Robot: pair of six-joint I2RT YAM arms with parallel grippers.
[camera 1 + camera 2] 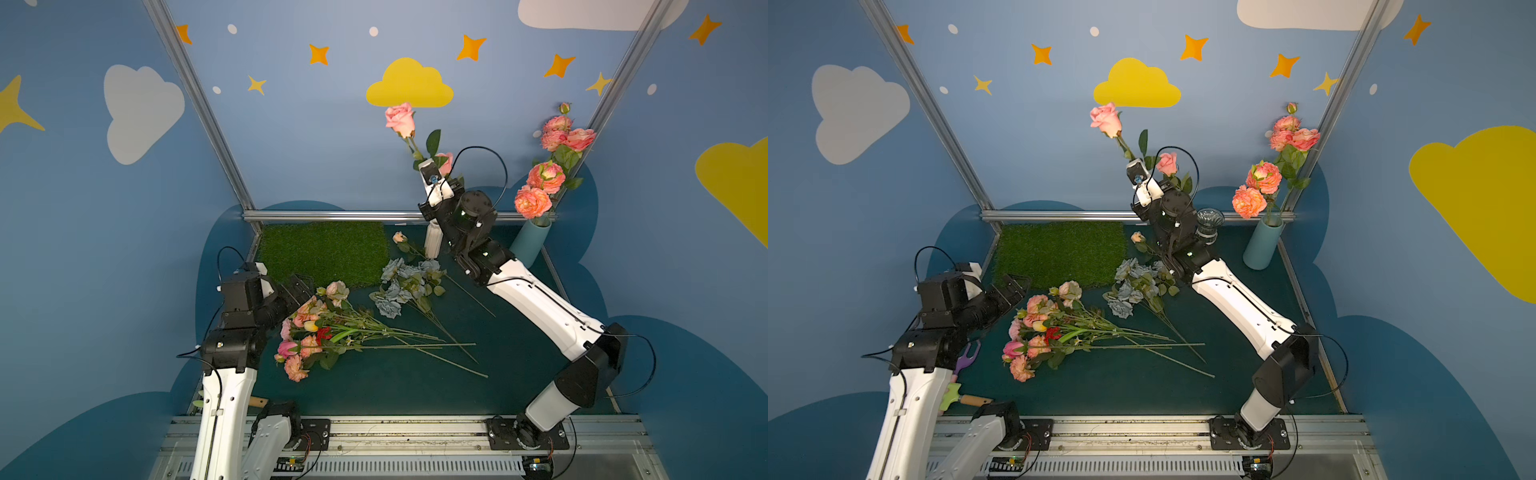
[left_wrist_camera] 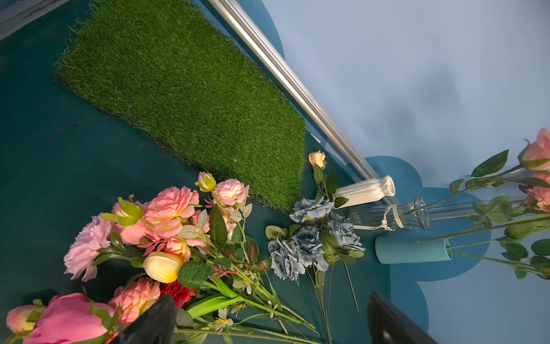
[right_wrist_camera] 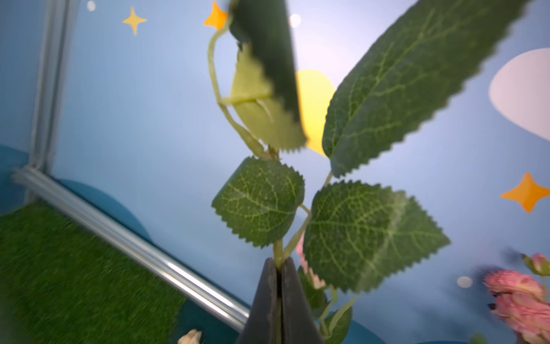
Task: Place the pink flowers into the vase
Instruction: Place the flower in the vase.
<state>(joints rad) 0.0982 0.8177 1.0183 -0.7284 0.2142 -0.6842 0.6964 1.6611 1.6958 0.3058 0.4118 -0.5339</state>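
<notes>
Gripping leafy pink rose stem (image 1: 1106, 118) in closed right gripper (image 3: 279, 265), arm raised beside clear ribbed glass vase (image 1: 1209, 224) | left gripper (image 1: 1013, 286) jaws wide over pink flowers (image 1: 1038, 332) heaped before that vase | grey-blue rose bunch (image 1: 1133, 286) between.

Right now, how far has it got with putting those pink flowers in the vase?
Partly done. Several salmon-pink blooms already stand in the tall teal vase at the back. In hand: the right arm's jaws are shut on the stem of a long pink rose, held high. Left: a heap of pink flowers lies on the dark teal table, beside the left arm's open jaws.
</notes>
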